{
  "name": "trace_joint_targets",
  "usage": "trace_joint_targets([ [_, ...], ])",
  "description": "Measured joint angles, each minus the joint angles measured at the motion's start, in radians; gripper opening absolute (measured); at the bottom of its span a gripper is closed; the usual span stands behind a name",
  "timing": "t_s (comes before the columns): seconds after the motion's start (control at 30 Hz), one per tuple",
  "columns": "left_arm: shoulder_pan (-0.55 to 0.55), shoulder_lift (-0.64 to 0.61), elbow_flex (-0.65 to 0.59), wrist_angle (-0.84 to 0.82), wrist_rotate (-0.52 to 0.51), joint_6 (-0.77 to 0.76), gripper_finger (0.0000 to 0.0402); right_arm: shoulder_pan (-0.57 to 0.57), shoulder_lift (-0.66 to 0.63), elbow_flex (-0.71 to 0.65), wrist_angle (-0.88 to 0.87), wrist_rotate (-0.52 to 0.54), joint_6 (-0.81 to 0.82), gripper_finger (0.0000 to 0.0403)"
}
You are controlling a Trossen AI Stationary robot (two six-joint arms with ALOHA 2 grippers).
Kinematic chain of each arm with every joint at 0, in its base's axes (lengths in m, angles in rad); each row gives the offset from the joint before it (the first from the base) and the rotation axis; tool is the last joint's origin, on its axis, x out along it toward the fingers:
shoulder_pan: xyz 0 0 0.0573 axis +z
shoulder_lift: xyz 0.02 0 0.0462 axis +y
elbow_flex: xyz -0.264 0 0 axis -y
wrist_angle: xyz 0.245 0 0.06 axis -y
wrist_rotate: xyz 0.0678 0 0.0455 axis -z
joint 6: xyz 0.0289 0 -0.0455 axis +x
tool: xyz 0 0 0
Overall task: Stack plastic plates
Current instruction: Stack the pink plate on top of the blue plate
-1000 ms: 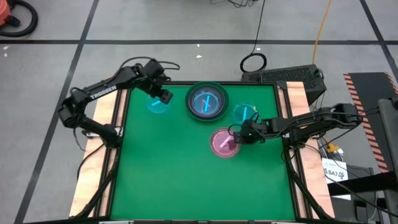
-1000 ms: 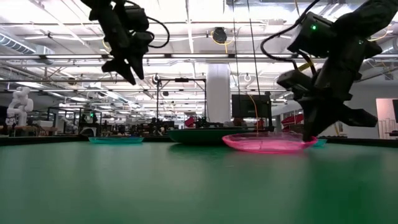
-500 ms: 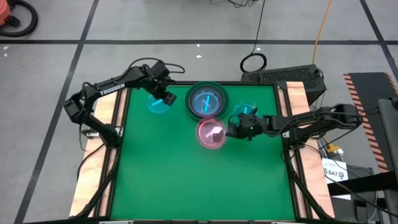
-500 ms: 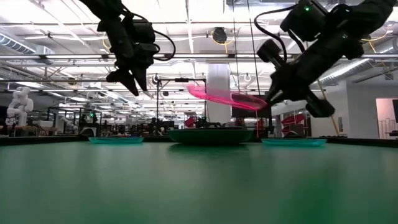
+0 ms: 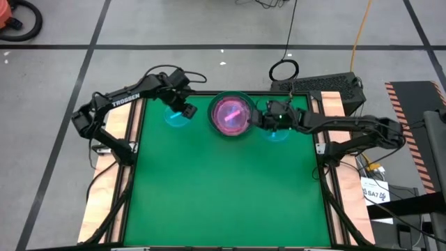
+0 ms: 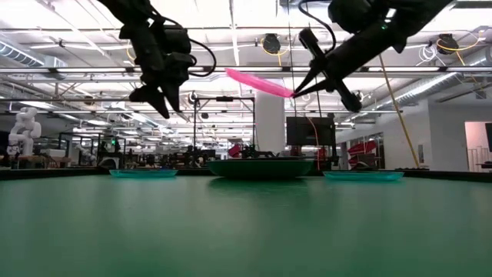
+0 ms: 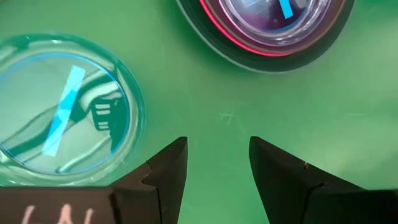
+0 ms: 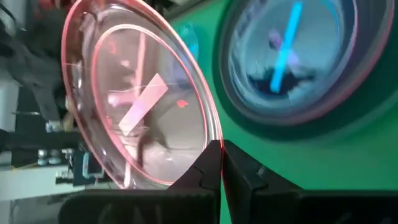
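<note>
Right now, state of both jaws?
Left gripper: open, empty, above the table beside a cyan plate.
Right gripper: shut on the translucent pink plate, held tilted above the stack.

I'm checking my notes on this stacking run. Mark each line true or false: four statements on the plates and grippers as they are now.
1. The right gripper holds the pink plate in the air. True.
2. The pink plate rests flat in the dark green plate. False: it hangs tilted above it.
3. The left gripper is open and empty. True.
4. Both cyan plates are stacked. False: one lies left of the dark plate, one right.
</note>
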Motion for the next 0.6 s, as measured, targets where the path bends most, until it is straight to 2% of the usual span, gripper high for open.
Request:
trace_joint_targets([
  [0.37,0.002,0.0,0.0,-0.012,0.025,-0.036,0.0179,-0.163,0.0,0.057,0.009,-0.005,-0.068,0.0],
  [0.6,-0.014,0.0,0.0,-0.013,0.029,-0.053,0.0179,-0.241,0.009,0.063,-0.024,-0.056,-0.127,0.0],
])
